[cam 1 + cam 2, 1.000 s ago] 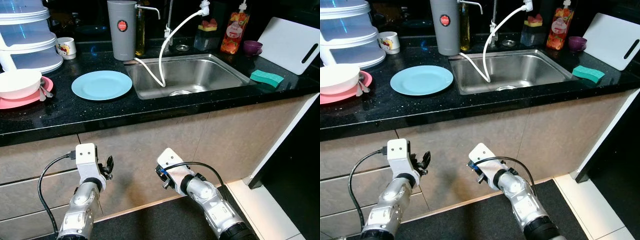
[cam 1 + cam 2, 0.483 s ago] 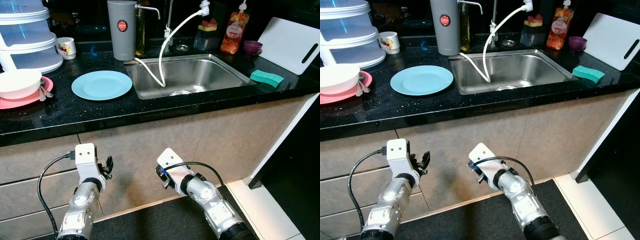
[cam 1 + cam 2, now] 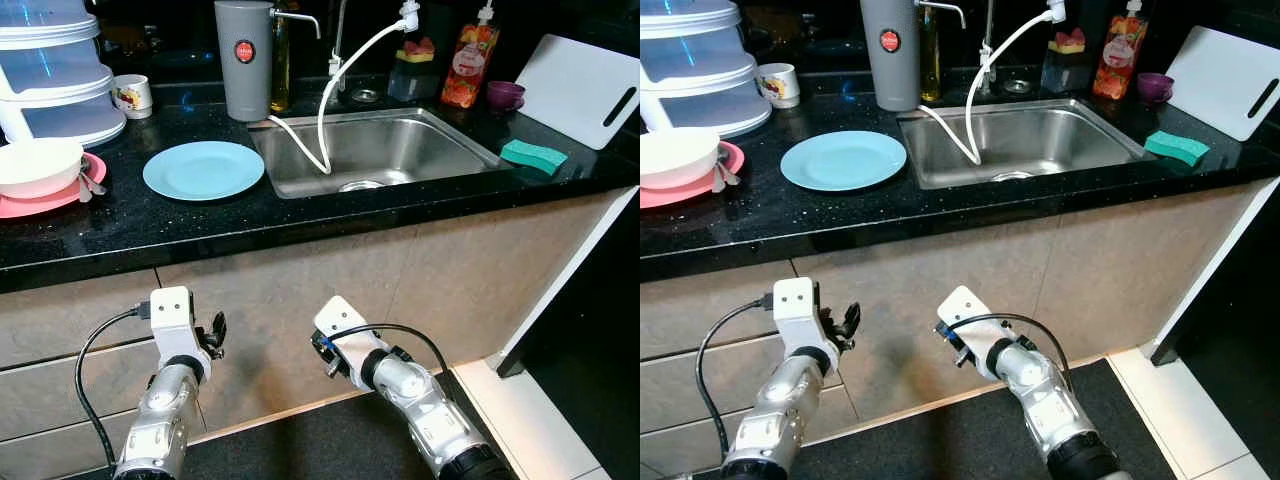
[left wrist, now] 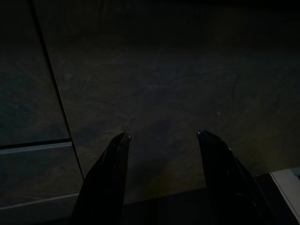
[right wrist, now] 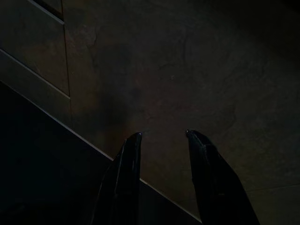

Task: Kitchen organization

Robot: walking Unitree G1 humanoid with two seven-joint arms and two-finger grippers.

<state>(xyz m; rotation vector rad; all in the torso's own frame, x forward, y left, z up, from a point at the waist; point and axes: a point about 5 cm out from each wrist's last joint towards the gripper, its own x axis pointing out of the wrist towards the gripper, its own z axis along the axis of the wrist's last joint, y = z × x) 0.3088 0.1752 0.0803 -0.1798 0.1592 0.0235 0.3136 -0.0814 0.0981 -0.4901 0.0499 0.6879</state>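
Two claws hang low before the cabinet front (image 3: 300,280) beneath the black bench (image 3: 200,225), the left claw (image 4: 161,136) and right claw (image 5: 161,133) each with fingers parted, holding nothing. Above, a blue plate (image 3: 203,169) lies just beside the steel sink (image 3: 375,150); a white bowl (image 3: 38,165) sits on a pink plate (image 3: 60,195) farther from the sink, and a green sponge (image 3: 533,155) lies on the sink's other side.
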